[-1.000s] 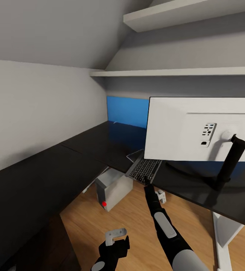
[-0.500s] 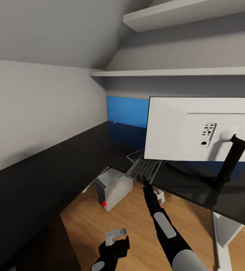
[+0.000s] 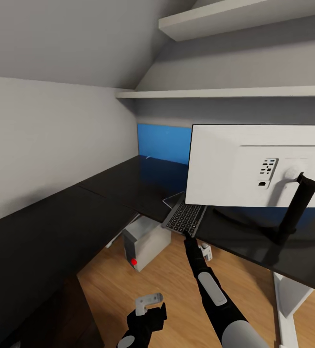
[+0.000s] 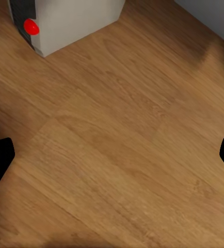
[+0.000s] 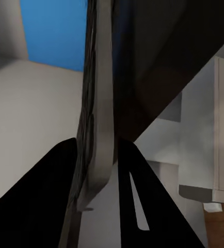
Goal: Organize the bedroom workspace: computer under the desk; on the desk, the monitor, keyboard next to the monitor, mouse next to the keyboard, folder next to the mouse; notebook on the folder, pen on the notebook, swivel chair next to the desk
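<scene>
The keyboard (image 3: pixel 184 218) lies on the black desk (image 3: pixel 123 186), under the lower left corner of the monitor (image 3: pixel 254 164), whose white back faces me. Its near end reaches the desk's front edge. My right gripper (image 3: pixel 189 235) is shut on that near end; in the right wrist view the grey keyboard (image 5: pixel 99 103) runs edge-on between both black fingers of the right gripper (image 5: pixel 97 168). The computer (image 3: pixel 145 243) stands on the floor under the desk. My left gripper (image 3: pixel 145 315) hangs low over the wooden floor, open and empty (image 4: pixel 112 155), near the computer (image 4: pixel 65 20).
A long blue wall panel (image 3: pixel 162 142) runs behind the desk, under two white shelves (image 3: pixel 225 92). The sloped wall closes in on the left. The desk's white leg (image 3: pixel 288 302) stands at the lower right. Wooden floor (image 3: pixel 176 290) lies between the desk wings.
The right arm has shifted very slightly and the keyboard with it, a touch to the left. The left arm and the monitor are as before.
</scene>
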